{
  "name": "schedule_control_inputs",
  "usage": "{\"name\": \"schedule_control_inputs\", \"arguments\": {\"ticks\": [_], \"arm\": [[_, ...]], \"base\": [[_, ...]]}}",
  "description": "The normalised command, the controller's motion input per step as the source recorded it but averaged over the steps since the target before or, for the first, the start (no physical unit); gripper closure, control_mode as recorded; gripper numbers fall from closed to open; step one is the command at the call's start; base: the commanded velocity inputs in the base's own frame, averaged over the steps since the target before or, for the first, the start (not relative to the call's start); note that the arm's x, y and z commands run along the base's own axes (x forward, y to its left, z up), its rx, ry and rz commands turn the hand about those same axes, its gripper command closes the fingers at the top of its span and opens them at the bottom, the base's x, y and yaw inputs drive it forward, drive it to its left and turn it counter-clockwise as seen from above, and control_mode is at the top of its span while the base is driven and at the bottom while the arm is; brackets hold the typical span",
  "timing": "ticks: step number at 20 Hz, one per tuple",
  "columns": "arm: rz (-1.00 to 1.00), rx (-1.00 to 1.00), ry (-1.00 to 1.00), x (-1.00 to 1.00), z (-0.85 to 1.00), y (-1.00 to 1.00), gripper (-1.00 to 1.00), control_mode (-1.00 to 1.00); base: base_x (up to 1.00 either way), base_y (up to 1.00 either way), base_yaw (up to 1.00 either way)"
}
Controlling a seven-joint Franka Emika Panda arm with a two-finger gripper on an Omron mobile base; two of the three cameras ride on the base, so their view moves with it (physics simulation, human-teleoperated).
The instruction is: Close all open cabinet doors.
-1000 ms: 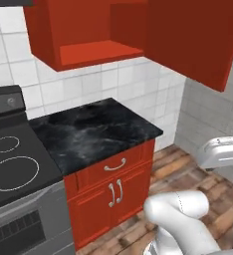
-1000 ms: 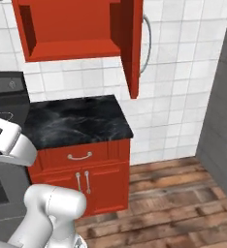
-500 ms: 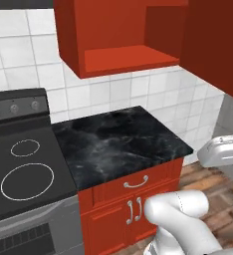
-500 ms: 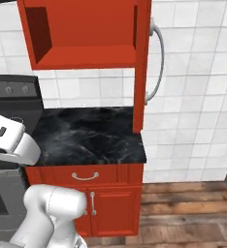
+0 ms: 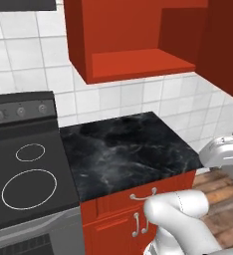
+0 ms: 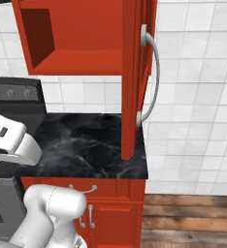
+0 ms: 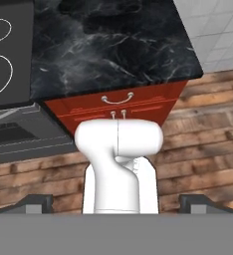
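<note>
Shift: both base views have slid since the earlier frames, so the base drove; nothing on the counter moved.
Door: 1 cabinet door (image 6: 135, 72) stands wide open, edge-on over the black counter (image 6: 81, 145), handle (image 6: 152, 77) facing right.
Gripper: fingertips (image 7: 36, 201) spread apart, empty.
Risk: arm still tucked low; swinging up could clip the door edge or miss the panel.

We saw the red cabinet door (image 6: 135, 77) standing wide open, edge-on at twelve o'clock over the right end of the black marble counter (image 6: 81, 145), its silver handle (image 6: 152, 77) bulging toward three o'clock. The air between the countertop and the open cabinet box (image 5: 133, 60) lay free. At nine o'clock the stove (image 5: 24, 174) sat flat and low.
</note>
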Motion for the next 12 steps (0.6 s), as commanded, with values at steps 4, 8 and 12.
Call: {"name": "schedule_control_inputs", "arguments": {"ticks": [4,8,12], "arm": [[0.0,0.0,0.0,0.0,0.0,0.0,-1.0,1.0],[0.0,0.0,0.0,0.0,0.0,0.0,-1.0,1.0],[0.0,0.0,0.0,0.0,0.0,0.0,-1.0,1.0]], "base": [[0.4,-0.22,0.12],[0.21,-0.25,0.04],[0.0,-0.33,-0.03]]}}
